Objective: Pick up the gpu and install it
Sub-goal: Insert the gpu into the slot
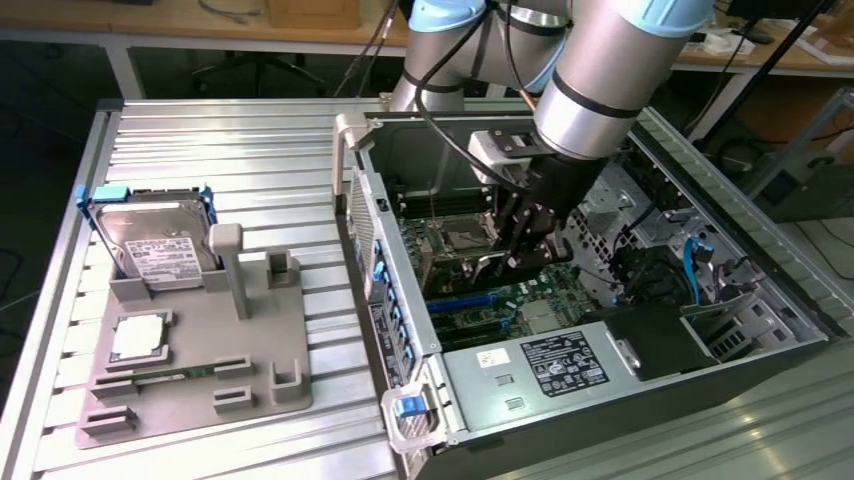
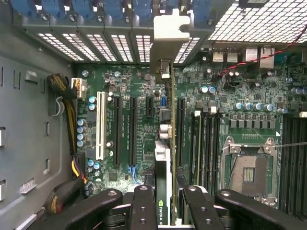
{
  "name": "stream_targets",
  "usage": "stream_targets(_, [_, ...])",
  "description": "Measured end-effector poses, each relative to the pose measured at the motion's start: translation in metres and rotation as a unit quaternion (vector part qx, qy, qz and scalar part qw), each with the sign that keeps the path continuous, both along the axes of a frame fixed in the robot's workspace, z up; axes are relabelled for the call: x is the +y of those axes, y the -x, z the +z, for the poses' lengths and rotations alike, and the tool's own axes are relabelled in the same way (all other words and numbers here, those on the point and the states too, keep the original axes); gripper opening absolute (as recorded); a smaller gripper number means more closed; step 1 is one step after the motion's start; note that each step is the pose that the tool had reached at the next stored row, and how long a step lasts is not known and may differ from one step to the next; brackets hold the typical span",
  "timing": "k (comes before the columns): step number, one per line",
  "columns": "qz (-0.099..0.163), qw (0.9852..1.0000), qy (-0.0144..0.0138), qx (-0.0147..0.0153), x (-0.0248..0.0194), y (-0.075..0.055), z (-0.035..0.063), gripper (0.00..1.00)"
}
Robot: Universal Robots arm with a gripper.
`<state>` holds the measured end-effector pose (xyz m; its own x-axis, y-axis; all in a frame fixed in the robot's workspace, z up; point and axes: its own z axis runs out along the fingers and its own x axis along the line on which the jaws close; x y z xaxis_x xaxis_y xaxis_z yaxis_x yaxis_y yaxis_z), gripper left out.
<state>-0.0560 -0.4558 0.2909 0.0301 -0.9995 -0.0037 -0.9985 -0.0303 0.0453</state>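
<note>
Hand: the arm's black hand (image 1: 523, 250) hangs inside the open computer case (image 1: 400, 300), right of centre in the exterior view, low over the motherboard (image 1: 470, 290); its fingers (image 2: 144, 206) are clamped on the gpu (image 2: 164, 158).
Gpu: held on edge between the two fingers at the lower middle of the wrist frame, its thin dark card running up the picture to the pale metal bracket (image 2: 168, 33) at the top centre, which meets the case's row of rear slot openings.
Gpu against board: the card stands over the motherboard between the dark expansion slots (image 2: 132, 129) and the memory slots (image 2: 206, 139); whether it is seated in a slot cannot be told.
Processor socket: bare, at the lower right of the wrist frame (image 2: 249, 167).
Surface: a ribbed metal surface (image 1: 200, 150) carries the case and, at the left of the exterior view, a grey parts holder (image 1: 247, 340).
Holder contents: a silver hard drive (image 1: 158, 250) with a white label stands upright at its upper end.
</note>
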Motion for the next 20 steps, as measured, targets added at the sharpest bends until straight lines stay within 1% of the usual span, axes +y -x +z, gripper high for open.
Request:
stream_targets(7, [0.0,1.0,0.0,0.0,0.0021,0.003,-0.0041,0.27])
stream_targets(12, [0.0,1.0,-0.0001,0.0,0.0053,0.007,-0.0074,0.27])
stream_targets(16, [0.0,1.0,0.0001,0.0,0.0055,0.013,-0.01,0.27])
stream_targets(20, [0.0,1.0,0.0,0.0,0.0055,0.016,-0.012,0.27])
